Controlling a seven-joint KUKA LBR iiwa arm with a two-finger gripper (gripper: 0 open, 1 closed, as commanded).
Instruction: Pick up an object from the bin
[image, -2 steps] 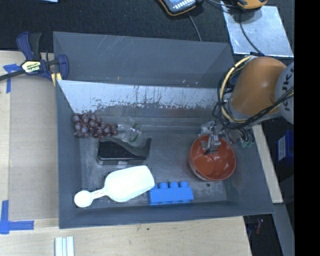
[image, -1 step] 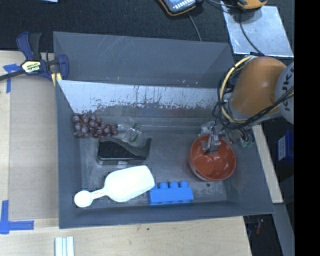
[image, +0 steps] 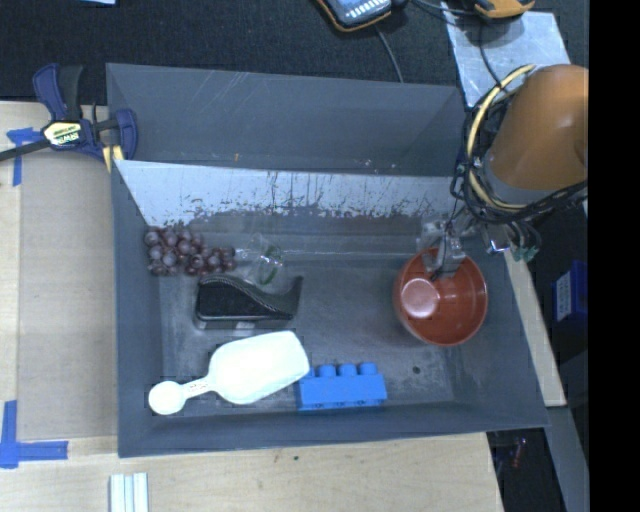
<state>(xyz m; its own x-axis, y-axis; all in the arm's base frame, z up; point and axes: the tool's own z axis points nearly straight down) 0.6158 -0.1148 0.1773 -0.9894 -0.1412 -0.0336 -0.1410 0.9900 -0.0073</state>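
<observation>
My gripper (image: 444, 254) is low at the right side of the bin, right over the far rim of a red bowl (image: 458, 305). The bowl sits upright on the bin floor, and the paler round patch inside it at its left is its own bottom. The gripper's tip overlaps the bowl's rim; I cannot tell whether it touches or grips it.
A blue toy brick (image: 342, 386) and a white scoop (image: 245, 372) lie along the front wall. A black dispenser-like thing (image: 245, 300) lies in the middle left, with purple grapes (image: 180, 252) and a clear plastic piece (image: 262, 262) behind it. The arm's orange cover hangs over the right rim.
</observation>
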